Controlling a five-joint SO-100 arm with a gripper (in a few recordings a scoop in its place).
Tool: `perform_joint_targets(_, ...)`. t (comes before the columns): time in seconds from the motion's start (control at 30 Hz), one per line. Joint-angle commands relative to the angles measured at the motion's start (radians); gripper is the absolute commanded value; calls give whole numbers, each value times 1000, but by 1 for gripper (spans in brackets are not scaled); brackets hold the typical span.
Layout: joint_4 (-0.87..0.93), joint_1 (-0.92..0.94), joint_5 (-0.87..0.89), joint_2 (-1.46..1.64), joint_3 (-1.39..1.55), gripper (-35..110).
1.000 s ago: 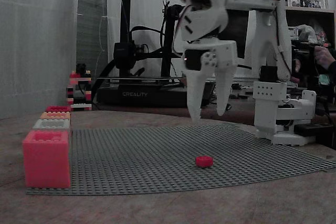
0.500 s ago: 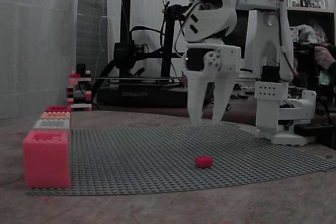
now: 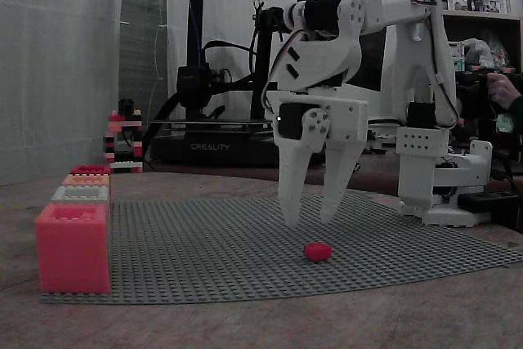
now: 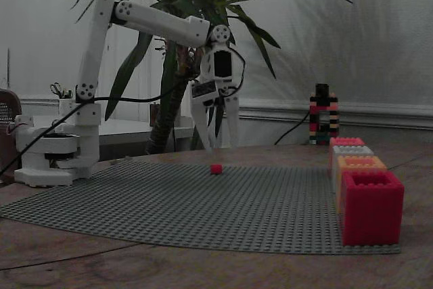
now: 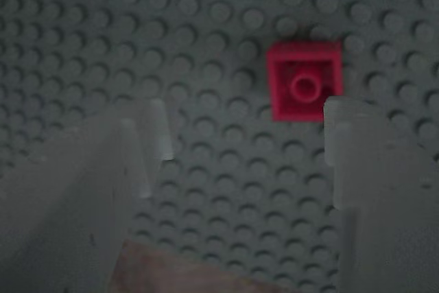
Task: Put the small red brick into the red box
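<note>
The small red brick (image 3: 318, 251) (image 4: 216, 168) (image 5: 304, 89) lies on the grey studded baseplate (image 3: 245, 243) (image 4: 203, 201) (image 5: 103, 32). My white gripper (image 3: 309, 220) (image 4: 216, 145) (image 5: 243, 135) hangs open just above it, fingertips a short way over the plate. In the wrist view the brick sits ahead of the gap, close to the right fingertip (image 5: 343, 128). Nothing is between the fingers. The red box (image 3: 73, 247) (image 4: 372, 206) stands at the plate's corner, far left in one fixed view and at the right in the other.
Behind the red box runs a row of other block boxes: grey (image 3: 80, 194), orange (image 3: 87, 179) and red (image 3: 90, 169). A striped brick tower (image 3: 122, 140) (image 4: 323, 114) stands beyond. The arm's base (image 3: 437, 177) (image 4: 51, 153) sits at the plate's edge. A 3D printer (image 3: 221, 79) is behind.
The gripper has come down and toward the brick over the last second, its fingertips dropping from well above the plate to just over it. The brick has not moved.
</note>
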Motion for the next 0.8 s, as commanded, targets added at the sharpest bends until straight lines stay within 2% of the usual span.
perform_joint_targets(0.0, 3, -25, 9, 18, 5, 19)
perform_joint_targets(0.77, -3, -60, 34, -40, 6, 15)
